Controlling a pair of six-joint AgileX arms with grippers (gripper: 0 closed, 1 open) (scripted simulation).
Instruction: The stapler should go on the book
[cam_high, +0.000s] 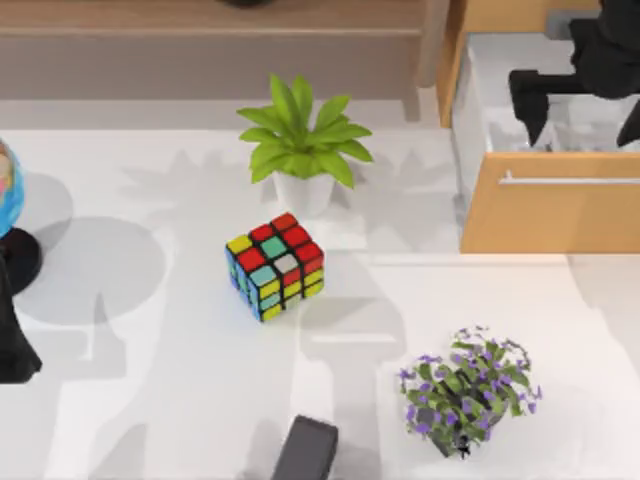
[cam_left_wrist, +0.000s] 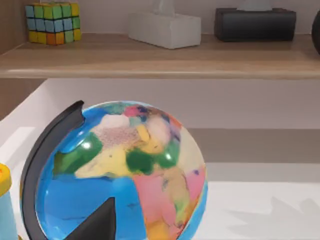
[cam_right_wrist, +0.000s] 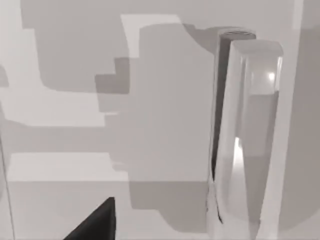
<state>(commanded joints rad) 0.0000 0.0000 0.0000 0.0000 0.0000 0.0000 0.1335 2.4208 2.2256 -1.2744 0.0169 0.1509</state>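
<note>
- Hovering above the open drawer (cam_high: 520, 200) at the counter's (cam_high: 150, 400) far right, the right tool (cam_high: 582, 108) was seen with its jaws spread wide and nothing held.
- In the right wrist view, a white glossy stapler (cam_right_wrist: 245, 135) was seen lying on the pale drawer floor, apart from the tool.
- A dark flat object (cam_high: 305, 450), possibly the book, was cut off by the counter's near edge.
- The left tool (cam_high: 14, 350) was parked at the left edge beside a globe (cam_left_wrist: 125, 175); whether it was wide or narrow could not be told.
- A colour cube (cam_high: 275, 265), a green plant (cam_high: 300, 140) and a purple-flowered plant (cam_high: 465, 390) were spread over the counter.
</note>
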